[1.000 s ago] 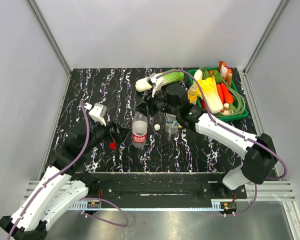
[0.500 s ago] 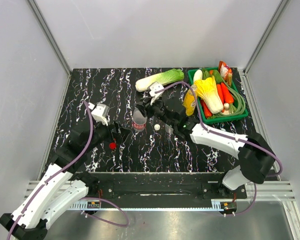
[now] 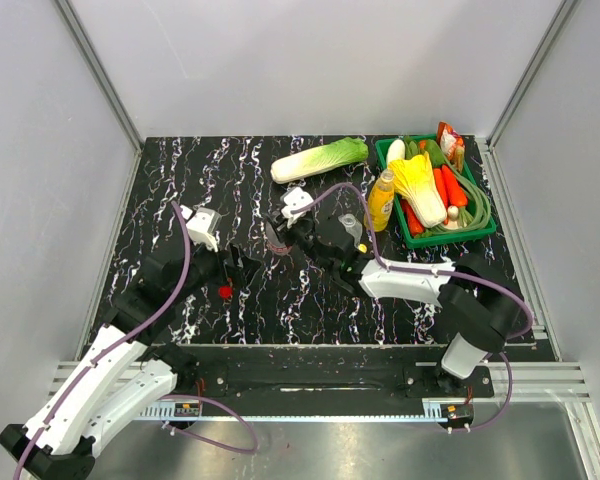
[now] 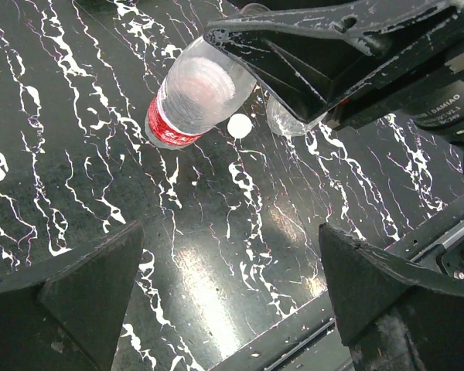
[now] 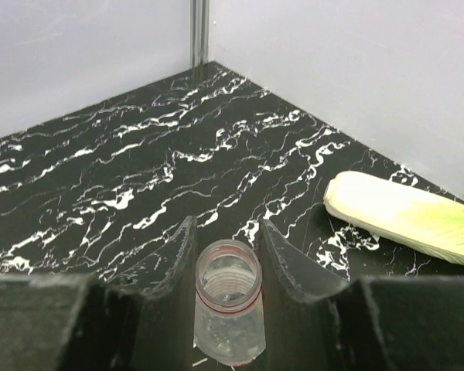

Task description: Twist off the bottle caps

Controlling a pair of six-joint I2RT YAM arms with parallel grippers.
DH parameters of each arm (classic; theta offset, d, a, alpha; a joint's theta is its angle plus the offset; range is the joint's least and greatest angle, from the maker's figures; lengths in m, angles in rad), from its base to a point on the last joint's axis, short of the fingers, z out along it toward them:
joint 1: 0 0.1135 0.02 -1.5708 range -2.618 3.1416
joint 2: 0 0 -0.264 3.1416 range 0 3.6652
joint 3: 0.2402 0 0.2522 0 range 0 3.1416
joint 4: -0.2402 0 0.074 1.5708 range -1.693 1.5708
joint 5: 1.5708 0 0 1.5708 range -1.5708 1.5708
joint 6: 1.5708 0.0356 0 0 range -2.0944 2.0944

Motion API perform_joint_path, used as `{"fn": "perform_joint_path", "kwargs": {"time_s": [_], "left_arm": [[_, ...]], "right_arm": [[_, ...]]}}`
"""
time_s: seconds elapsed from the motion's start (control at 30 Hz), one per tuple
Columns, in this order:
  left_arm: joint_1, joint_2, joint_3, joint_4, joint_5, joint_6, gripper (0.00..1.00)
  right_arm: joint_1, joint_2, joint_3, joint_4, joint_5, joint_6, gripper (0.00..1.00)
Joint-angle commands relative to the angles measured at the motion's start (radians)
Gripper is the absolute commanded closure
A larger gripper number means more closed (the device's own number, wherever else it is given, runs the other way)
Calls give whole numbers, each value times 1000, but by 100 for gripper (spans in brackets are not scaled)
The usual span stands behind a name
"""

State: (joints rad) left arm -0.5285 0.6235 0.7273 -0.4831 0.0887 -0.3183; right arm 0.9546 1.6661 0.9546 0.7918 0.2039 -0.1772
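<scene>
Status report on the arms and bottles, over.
Left gripper open, empty. Right gripper shut on red-label bottle, cap off. Orange bottle capped. Nothing blocking.

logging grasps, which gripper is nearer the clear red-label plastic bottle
Right. Right gripper grips the clear red-label plastic bottle by its neck; the left gripper hangs apart, to its left.

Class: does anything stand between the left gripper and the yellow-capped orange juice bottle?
Yes. The right gripper, shut on the uncapped red-labelled clear plastic bottle, lies across the straight line from the open left gripper to the orange juice bottle.
</scene>
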Motion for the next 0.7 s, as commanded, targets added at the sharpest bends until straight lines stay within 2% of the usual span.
{"fn": "perform_joint_path", "kwargs": {"time_s": [0.0, 0.07, 0.23, 0.3, 0.5, 0.67], "left_arm": [[-4, -7, 38, 18, -21, 15, 1], [-2, -7, 38, 15, -21, 16, 1], [-4, -1, 40, 15, -23, 16, 1], [-4, 2, 38, 17, -24, 16, 1], [-2, 8, 40, 17, -20, 15, 1], [-4, 16, 40, 17, -15, 13, 1]], "right_arm": [[23, 3, -31, 127, 71, -21, 88], [23, -2, -31, 118, 78, -10, 77], [23, -31, -13, 69, 74, 10, 35], [23, -45, 12, 20, 68, 21, 23], [23, -74, 70, -74, 86, 57, 2], [21, -88, 96, -114, 88, 70, 0]]}}
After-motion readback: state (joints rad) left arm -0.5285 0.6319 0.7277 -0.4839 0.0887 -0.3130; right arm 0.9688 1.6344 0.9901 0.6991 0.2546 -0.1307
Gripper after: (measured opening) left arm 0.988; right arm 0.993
